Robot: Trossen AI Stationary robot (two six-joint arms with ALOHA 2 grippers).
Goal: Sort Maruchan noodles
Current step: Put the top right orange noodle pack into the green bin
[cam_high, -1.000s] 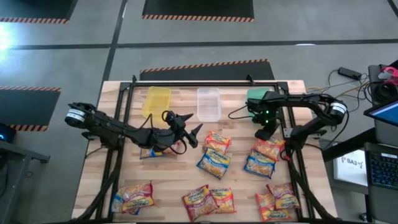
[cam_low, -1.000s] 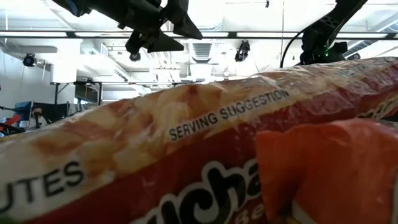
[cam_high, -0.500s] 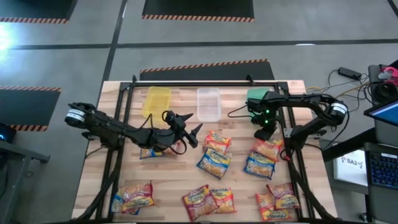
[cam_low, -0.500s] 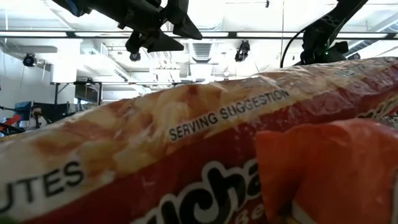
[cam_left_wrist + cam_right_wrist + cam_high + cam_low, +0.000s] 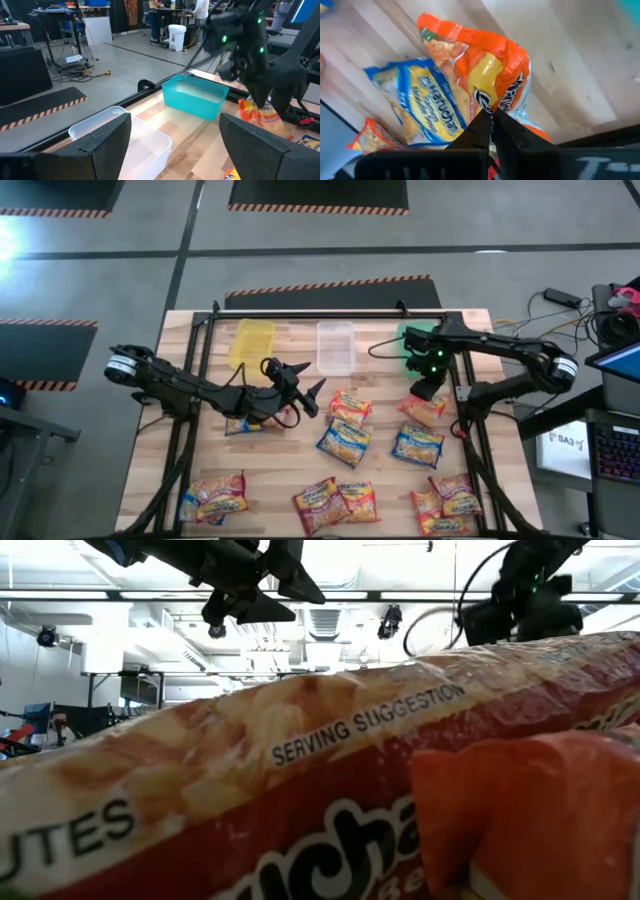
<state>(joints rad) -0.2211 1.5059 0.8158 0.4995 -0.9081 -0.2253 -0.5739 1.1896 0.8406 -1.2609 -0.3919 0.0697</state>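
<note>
- The right gripper (image 5: 428,392) is at the far right part of the table (image 5: 300,465), and its two fingers are pressed together on an edge of an orange packet (image 5: 480,65). In the right wrist view the thin plastic is pinched between the tips and bunches up there, so the packet hangs from the fingers.
- The green bin (image 5: 415,335) lies just beyond this gripper, toward the far edge of the table. It is closer than the clear bin (image 5: 336,346) or the yellow bin (image 5: 250,342), and probably the carry goes that way.
- The left gripper (image 5: 300,385) waits near the table's middle, its fingers spread apart and holding nothing.
- The other Maruchan noodles (image 5: 345,442) lie flat and scattered over the near half of the table, well apart from the bins.
- The packets are glossy, soft and crinkled, flat rectangles; the bins are rigid, smooth plastic with open tops.
- I cannot tell the held packet's long axis, because it is crumpled.
</note>
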